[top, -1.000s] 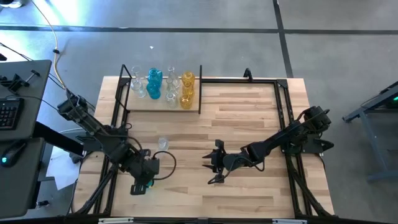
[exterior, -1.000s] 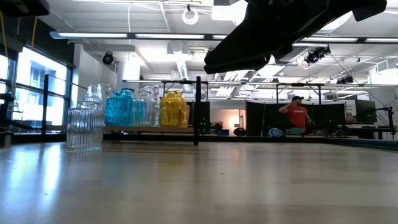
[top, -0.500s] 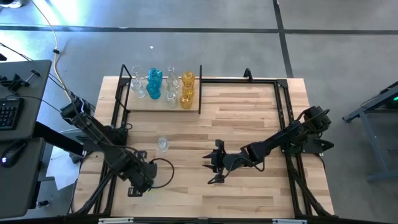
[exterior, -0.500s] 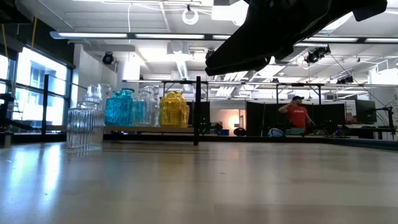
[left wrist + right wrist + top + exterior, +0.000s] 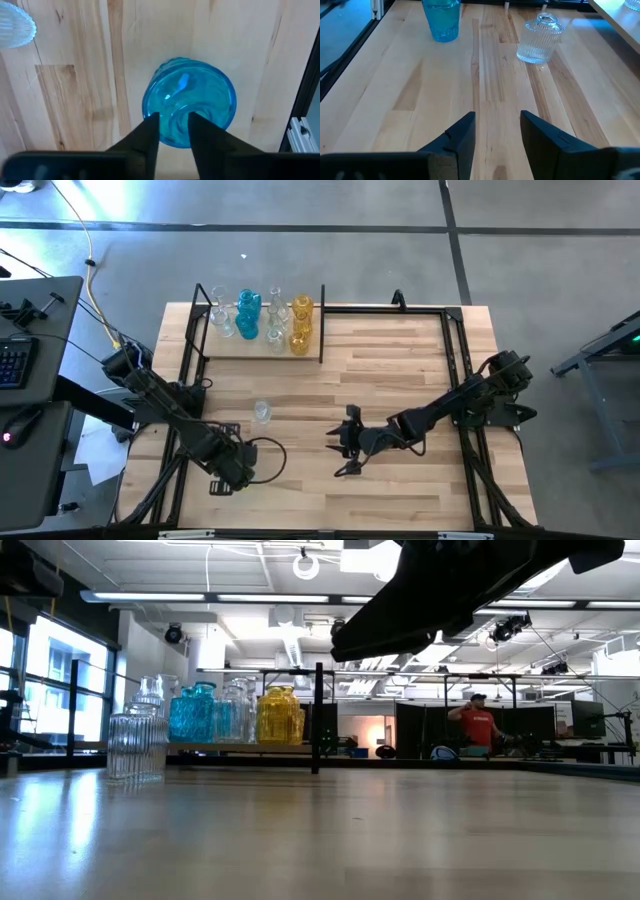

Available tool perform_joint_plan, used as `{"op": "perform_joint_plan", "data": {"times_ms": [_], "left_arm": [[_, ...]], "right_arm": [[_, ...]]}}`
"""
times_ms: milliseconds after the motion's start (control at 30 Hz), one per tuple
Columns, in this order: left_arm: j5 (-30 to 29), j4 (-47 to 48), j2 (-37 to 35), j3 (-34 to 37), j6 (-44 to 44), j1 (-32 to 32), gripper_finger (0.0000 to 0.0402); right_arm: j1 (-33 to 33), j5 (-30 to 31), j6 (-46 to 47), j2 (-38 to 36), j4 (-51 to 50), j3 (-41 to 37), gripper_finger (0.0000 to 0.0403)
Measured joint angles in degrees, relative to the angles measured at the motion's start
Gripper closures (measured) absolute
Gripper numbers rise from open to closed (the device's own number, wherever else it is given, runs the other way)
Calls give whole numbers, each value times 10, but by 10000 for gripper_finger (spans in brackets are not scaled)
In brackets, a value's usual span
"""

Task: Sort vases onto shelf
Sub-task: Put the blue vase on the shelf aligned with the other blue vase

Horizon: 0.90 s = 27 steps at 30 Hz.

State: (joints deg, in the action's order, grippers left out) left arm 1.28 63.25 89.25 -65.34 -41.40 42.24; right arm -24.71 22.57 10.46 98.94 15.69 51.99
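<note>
The left claw (image 5: 173,131) was hanging straight above a teal-blue vase (image 5: 189,102) at the near left edge of the table (image 5: 400,380), fingers (image 5: 148,135) only a narrow gap apart and hovering over the rim. From that top-down look I couldn't tell whether they were pinching the glass or just framing it, so no call on the grip.

My worry: slick, rounded glass taken from above with such a thin bite could squirt sideways or tip, and it stood close to the table's edge rail, so a nudge might roll it off.

The right claw (image 5: 496,131) sat parted and empty over the middle of the table, aimed at a clear ribbed vase (image 5: 540,39) standing alone, well apart from the shelf (image 5: 262,352).

The shelf, at the far left of the table, already carried clear, teal and amber vases packed close, so another one could easily knock a neighbour.

Hard to see:
- from overhead the left arm covered the teal vase
- the level camera missed it completely
- the shelf vases overlapped too much to count
</note>
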Motion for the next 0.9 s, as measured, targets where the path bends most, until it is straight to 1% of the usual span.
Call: {"op": "perform_joint_plan", "data": {"times_ms": [133,200,333,467,600,700,800,900], "left_arm": [[2,1,-1,0,7,-6,362],[12,1,-1,0,20,-13,385],[23,16,-17,0,45,-38,385],[21,53,-59,0,55,-84,392],[18,76,-122,0,55,-146,395],[9,97,-174,0,38,-204,396],[-9,124,-218,0,27,-274,396],[-20,138,-245,0,32,-353,396]], "right_arm": [[-1,0,0,0,0,0,265],[-1,0,0,0,0,0,265],[-1,5,0,0,0,0,265],[-1,10,1,0,0,0,265],[-1,10,2,0,0,0,265],[-1,10,2,0,0,0,265],[-1,9,1,0,0,0,265],[-1,9,1,0,0,0,265]]}}
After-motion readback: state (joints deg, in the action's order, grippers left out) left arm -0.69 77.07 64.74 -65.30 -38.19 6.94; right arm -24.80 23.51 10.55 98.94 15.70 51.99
